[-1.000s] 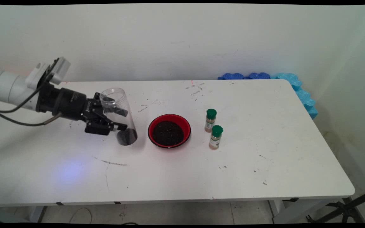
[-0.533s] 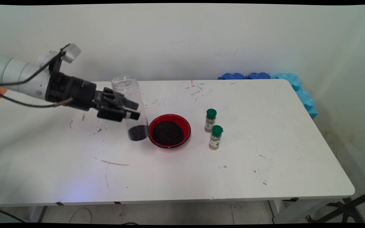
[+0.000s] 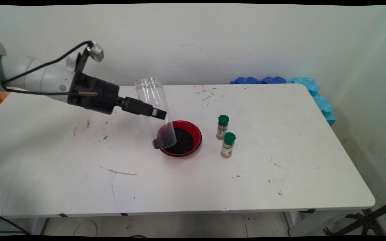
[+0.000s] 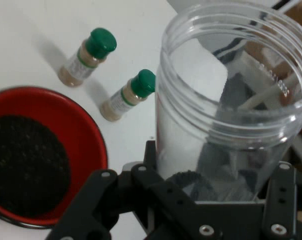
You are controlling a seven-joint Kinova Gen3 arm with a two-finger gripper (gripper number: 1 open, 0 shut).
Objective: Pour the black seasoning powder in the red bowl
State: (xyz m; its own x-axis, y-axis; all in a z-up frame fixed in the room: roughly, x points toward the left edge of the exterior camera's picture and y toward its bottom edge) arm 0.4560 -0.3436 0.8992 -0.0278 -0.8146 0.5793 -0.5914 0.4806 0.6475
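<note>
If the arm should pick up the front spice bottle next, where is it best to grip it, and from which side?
Probably on the body of the front spice bottle, below its green cap, coming from above or the near side. It stands upright, and the second spice bottle stands close behind it, the red bowl to its left.

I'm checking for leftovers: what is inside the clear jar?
A small dark granular heap sits at the bottom of the clear jar held by the gripper; the rest looks empty. The hand view's linkage covers the base.
</note>
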